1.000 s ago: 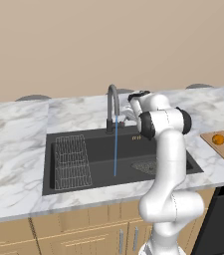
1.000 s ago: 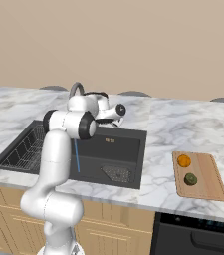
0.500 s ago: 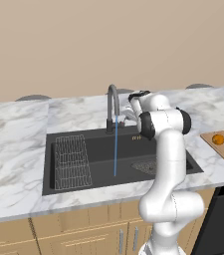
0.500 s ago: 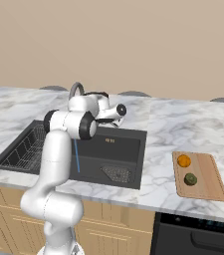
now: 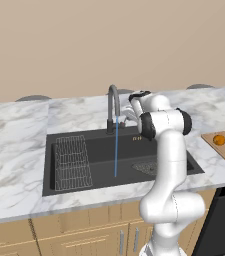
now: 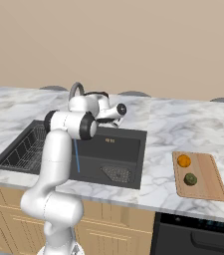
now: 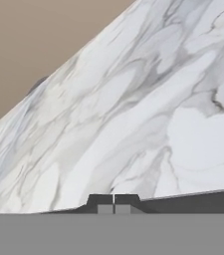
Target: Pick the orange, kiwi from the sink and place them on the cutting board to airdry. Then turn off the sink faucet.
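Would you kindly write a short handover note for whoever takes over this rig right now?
End effector: shut, holding nothing, up by the sink faucet at the back of the sink.
Orange and kiwi: both on the cutting board, right of the sink.
Done: both fruits moved to the board.
Left: water stream is running; turn the faucet off.

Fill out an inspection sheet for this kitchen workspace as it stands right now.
Surface: white marble counter, bare around the sink.
Job's things: orange and kiwi both lie on the cutting board; sink faucet running, blue stream falling into the basin.
Clutter: wire rack and mesh drain plate in the sink.
Tool: tool shut, empty, beside the faucet base.
Cables: nothing seen.
Surroundings: beige wall, wooden cabinets below.
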Robot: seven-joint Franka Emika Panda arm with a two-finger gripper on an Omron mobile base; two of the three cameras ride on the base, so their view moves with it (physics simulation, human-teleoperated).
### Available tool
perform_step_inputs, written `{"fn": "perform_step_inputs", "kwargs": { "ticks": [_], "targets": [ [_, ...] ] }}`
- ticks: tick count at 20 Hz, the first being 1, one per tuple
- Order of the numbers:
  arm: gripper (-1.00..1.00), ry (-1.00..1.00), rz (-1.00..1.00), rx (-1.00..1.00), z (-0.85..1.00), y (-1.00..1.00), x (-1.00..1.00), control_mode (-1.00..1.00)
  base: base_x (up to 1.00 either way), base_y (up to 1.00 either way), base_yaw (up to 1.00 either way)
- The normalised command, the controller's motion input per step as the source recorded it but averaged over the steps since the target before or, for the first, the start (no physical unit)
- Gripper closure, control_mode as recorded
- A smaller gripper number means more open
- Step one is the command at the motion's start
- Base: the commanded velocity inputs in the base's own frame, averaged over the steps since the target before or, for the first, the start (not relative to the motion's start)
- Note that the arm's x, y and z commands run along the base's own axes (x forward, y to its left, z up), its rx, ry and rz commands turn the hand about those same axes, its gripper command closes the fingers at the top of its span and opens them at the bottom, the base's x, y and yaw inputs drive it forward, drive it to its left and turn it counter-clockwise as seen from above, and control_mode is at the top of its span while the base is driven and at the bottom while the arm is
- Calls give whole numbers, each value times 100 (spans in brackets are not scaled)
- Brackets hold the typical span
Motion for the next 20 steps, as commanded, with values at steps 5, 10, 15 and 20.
{"fn": "perform_step_inputs", "kwargs": {
  "ticks": [5, 10, 15, 20],
  "targets": [
    [100, 0, 0, 0, 14, 51, 5, -100, 0, 0, 0],
    [100, 0, 0, 0, 9, 57, 7, -100, 0, 0, 0],
    [100, 0, 0, 0, 8, 54, 7, -100, 0, 0, 0],
    [100, 0, 0, 0, 5, 54, 10, -100, 0, 0, 0]
  ]
}}
